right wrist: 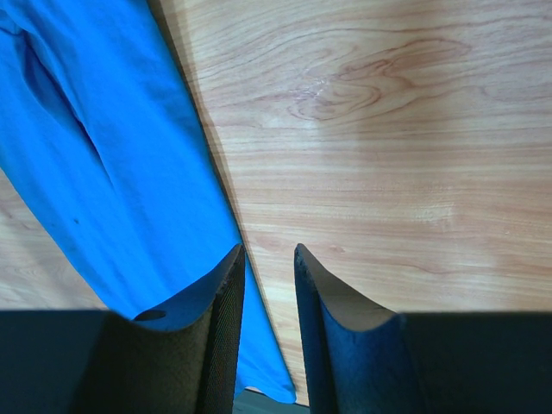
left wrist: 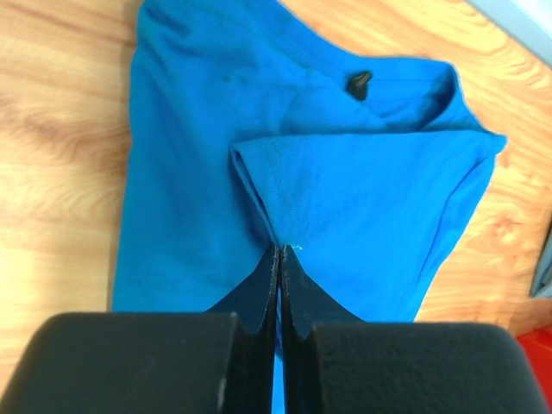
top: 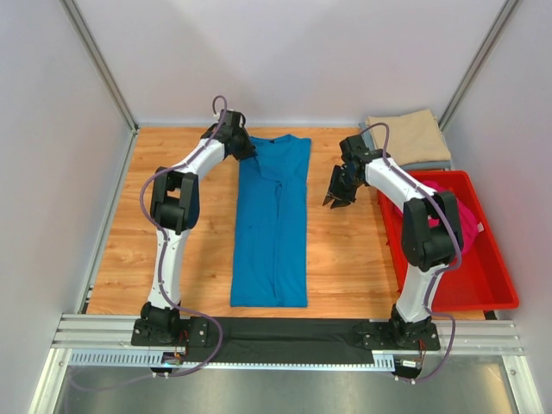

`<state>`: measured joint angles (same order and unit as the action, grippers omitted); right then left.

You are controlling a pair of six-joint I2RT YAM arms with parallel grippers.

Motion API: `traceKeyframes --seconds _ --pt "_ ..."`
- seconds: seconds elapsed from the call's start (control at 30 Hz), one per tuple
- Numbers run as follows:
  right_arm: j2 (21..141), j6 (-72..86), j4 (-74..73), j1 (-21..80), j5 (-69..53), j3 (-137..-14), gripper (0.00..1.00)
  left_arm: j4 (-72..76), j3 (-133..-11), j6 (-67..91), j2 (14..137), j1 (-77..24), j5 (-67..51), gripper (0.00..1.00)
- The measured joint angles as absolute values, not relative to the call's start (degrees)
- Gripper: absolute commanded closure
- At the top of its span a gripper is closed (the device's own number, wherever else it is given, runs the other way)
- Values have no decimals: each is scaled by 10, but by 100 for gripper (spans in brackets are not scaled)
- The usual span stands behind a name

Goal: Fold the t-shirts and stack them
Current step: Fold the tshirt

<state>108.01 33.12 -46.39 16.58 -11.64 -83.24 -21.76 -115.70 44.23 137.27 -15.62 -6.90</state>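
A bright blue t-shirt (top: 272, 224) lies as a long narrow strip down the middle of the table, collar at the far end. My left gripper (top: 244, 148) is at its far left corner, shut on a pinched fold of the blue cloth (left wrist: 345, 190), which gathers into the fingertips. My right gripper (top: 336, 197) hovers open just right of the shirt, over bare wood beside the blue edge (right wrist: 103, 155), with nothing between its fingers (right wrist: 226, 285). A folded tan t-shirt (top: 407, 136) rests on a grey-blue one (top: 427, 165) at the far right. A magenta t-shirt (top: 470, 217) lies in the bin.
The red plastic bin (top: 483, 285) stands along the right side of the wooden table (top: 354, 259), close to the right arm. White walls with metal posts close in the back and sides. A black strip and metal rails run along the near edge.
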Motion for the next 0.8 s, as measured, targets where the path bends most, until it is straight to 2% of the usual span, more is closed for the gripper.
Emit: traceKeyframes --seconds 0.1,0.2,0.23,0.27,0.47,0.67,0.8 --pt "1076 331 -464 166 -116 -828 69 -239 -1168 442 1374 -156 -67 97" --pt "1071 331 -464 166 -116 -825 69 -252 -1182 439 1375 -156 -68 82" --pt "1070 331 -465 166 -116 -825 69 -255 -1185 437 1375 -156 -68 72" --pt "1068 331 -464 166 -116 -825 69 -256 -1186 433 1375 -156 -68 69" --pt "1059 327 -465 166 -120 -825 68 -284 -1175 423 1366 -156 -63 64" --pt "1036 325 -460 166 -144 -798 67 -272 -1013 399 1252 -156 -88 62" --pt "992 326 -458 170 -145 -756 67 -236 -991 381 1230 -156 -129 63"
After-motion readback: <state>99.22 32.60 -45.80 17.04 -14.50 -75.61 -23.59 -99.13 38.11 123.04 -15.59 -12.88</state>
